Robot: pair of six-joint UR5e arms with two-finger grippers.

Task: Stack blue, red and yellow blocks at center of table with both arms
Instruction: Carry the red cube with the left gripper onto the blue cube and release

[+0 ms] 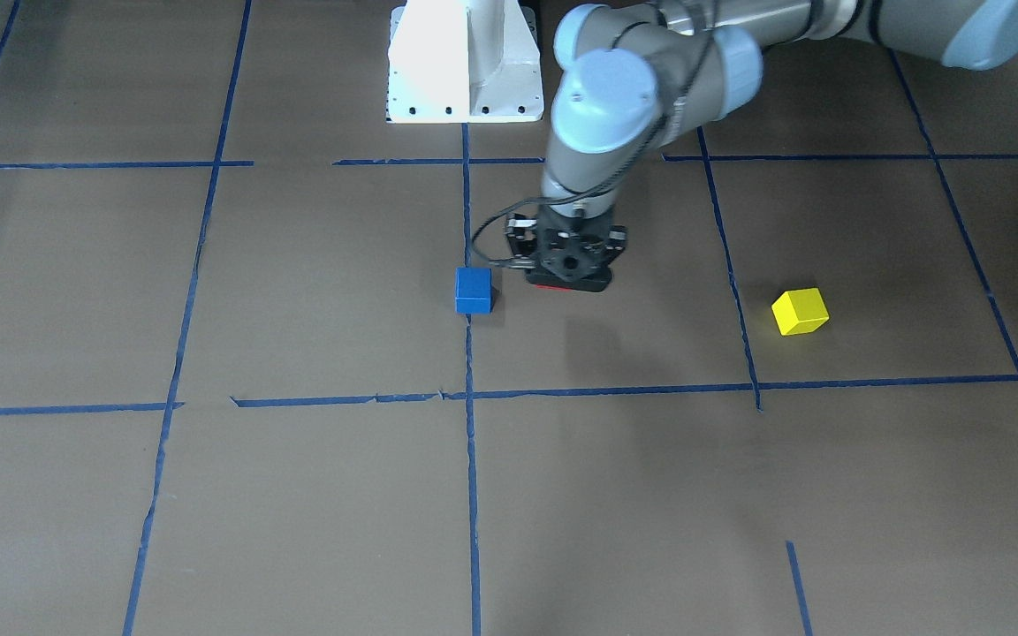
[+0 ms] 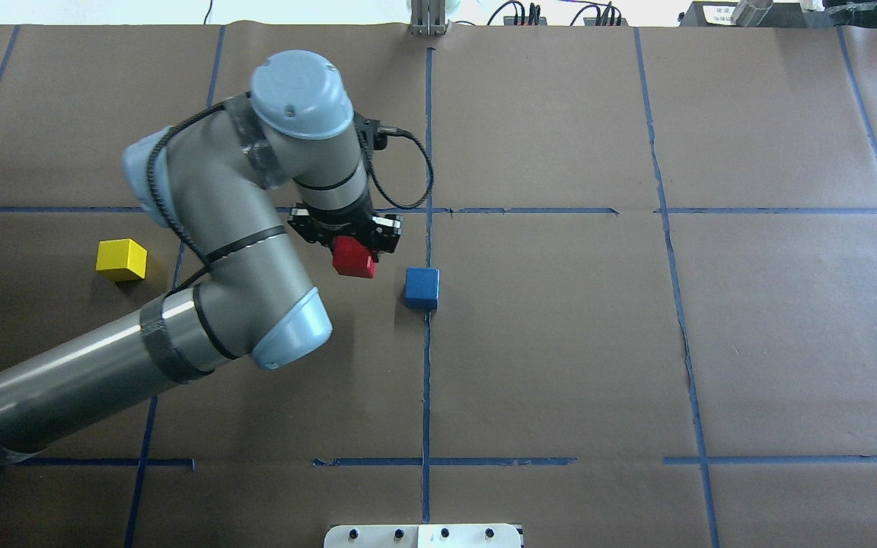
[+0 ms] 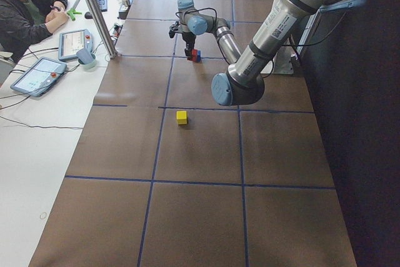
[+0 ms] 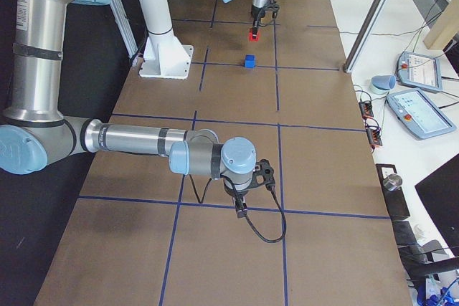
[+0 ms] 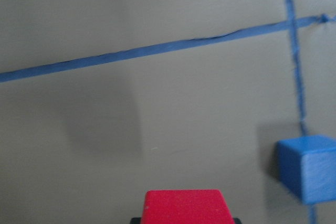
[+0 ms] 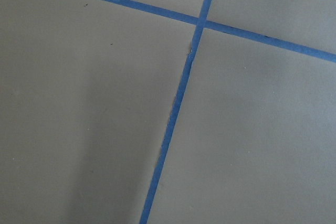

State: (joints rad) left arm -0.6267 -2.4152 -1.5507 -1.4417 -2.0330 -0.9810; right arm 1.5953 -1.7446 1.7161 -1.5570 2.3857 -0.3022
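Front-facing view: the left gripper [image 1: 567, 276] is seen from above, pointing straight down. Only a thin sliver of the red block [image 1: 553, 287] shows beneath it. The blue block [image 1: 474, 290] rests on the table [image 1: 315, 300] just beside the fingers, on a blue tape line. The yellow block [image 1: 799, 311] lies well apart, on the fingers' opposite side.

Overhead view: the red block [image 2: 353, 257] is clamped between the fingers, which are closed to its width. The blue block [image 2: 421, 288] is just beside them, toward the robot's right and not touching.

Left side view: the red and blue blocks are seen close together under the tip of the near arm. They are too small for more to be told.

Right side view: the right gripper [image 4: 242, 209] hangs over a tape line, well apart from every block. How far its fingers are spread cannot be told.

Left wrist view: the red block's face is seen at the bottom edge, between the fingers. The blue block [image 5: 307, 169] sits ahead and to one side.

Right wrist view: only brown table and crossing tape are shown.

The step in hand is judged to be setting red on blue. The red block is best kept above the blue block's top while it is moved across. It is then centred and squared to the blue block's edges and lowered until the faces meet. Only then is it released, and the fingers are withdrawn straight up so that nothing is nudged.
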